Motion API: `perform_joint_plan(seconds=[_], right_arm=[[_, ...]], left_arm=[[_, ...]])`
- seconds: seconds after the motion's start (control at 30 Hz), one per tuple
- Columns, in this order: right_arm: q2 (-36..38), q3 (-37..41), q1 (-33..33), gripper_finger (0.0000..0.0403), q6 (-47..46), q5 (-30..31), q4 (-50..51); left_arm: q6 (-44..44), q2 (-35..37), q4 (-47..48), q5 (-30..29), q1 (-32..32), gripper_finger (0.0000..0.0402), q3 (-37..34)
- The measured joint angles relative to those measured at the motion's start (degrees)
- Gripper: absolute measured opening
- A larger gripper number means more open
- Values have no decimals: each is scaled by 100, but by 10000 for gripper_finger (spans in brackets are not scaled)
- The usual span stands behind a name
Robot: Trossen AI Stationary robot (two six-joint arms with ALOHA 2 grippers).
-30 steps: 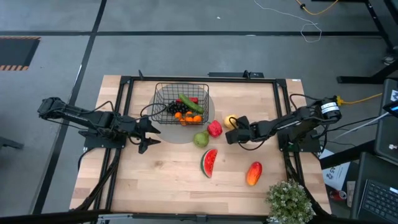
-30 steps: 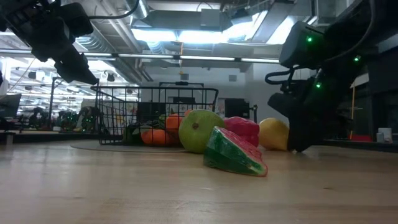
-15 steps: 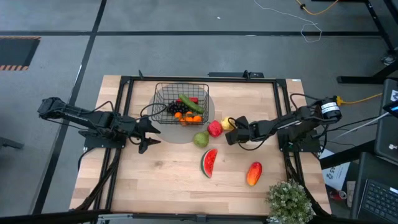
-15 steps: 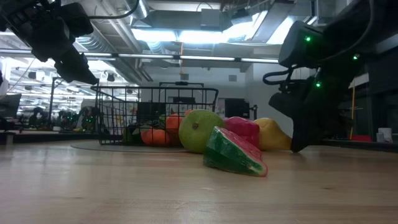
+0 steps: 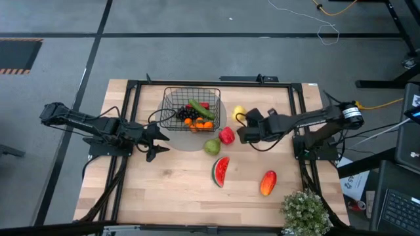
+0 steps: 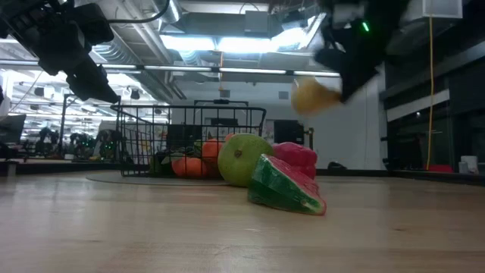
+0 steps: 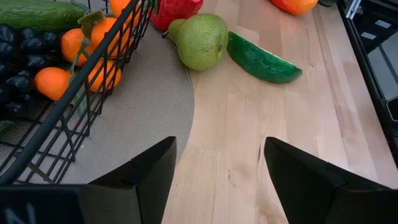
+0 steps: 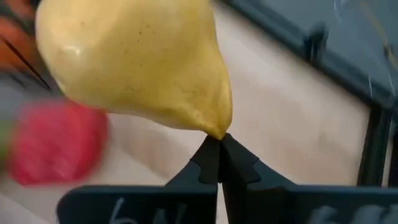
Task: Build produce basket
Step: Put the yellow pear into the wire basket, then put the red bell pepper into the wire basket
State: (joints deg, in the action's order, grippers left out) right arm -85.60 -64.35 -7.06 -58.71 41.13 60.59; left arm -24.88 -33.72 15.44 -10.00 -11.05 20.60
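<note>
The black wire basket (image 5: pixel 191 107) stands on a round grey mat at the table's far middle, with a cucumber, oranges (image 7: pixel 53 81) and dark grapes inside. A green pear (image 5: pixel 211 146), a red fruit (image 5: pixel 226 136), a watermelon slice (image 5: pixel 220 172) and an orange-red mango (image 5: pixel 268 183) lie on the table. My right gripper (image 5: pixel 245 124) is shut on a yellow pear-shaped fruit (image 5: pixel 239 113), held in the air to the right of the basket. My left gripper (image 5: pixel 157 141) is open and empty above the table at the basket's near left corner. My right gripper pinches the yellow fruit's narrow tip (image 8: pixel 214 127) between the free ends of its two fingers (image 8: pixel 208 163). The fingers come slanting steeply down from the table's right side. The fruit (image 6: pixel 312 95) is lifted clear of the table, its wide end pointing away from the gripper.
A potted leafy plant (image 5: pixel 305 211) stands at the near right corner. A black frame runs along the table's left, far and right sides. Bare wood lies near the front and left of the watermelon.
My right gripper has gone up and toward the far edge and the basket, carrying the yellow fruit. The fruit lay on the table beside the red fruit and is now lifted clear, well above the other fruits.
</note>
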Motion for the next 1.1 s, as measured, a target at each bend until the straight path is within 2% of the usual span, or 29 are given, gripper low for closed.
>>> perform_joint_plan(seconds=[0.17, 0.33, 0.47, 0.63, 0.8, 0.97, 1.1], right_arm=[[10, -849, 1, 0, 1031, 644, -283], [11, -1062, 96, 0, 2518, 776, -1887], [-22, -893, 313, 0, 3726, 209, -3597], [-363, -861, 707, 0, 4294, -399, -4830], [-760, -856, 1074, 13, 4877, -880, -5388], [-830, -854, 1302, 63, 5012, -1399, -5491], [-812, -854, 1394, 107, 4995, -1478, -5487]], left_arm=[[0, -1, 0, 0, -1, 241, 0], [0, -2, 0, 0, -1, 241, 0], [-2, 0, 0, 0, -2, 241, 0], [-12, -1, -1, 2, -1, 241, 0], [-22, -1, -2, 2, -1, 241, 0], [-22, -2, -2, 2, 0, 241, 0], [-10, -1, -2, 2, -1, 241, 0]])
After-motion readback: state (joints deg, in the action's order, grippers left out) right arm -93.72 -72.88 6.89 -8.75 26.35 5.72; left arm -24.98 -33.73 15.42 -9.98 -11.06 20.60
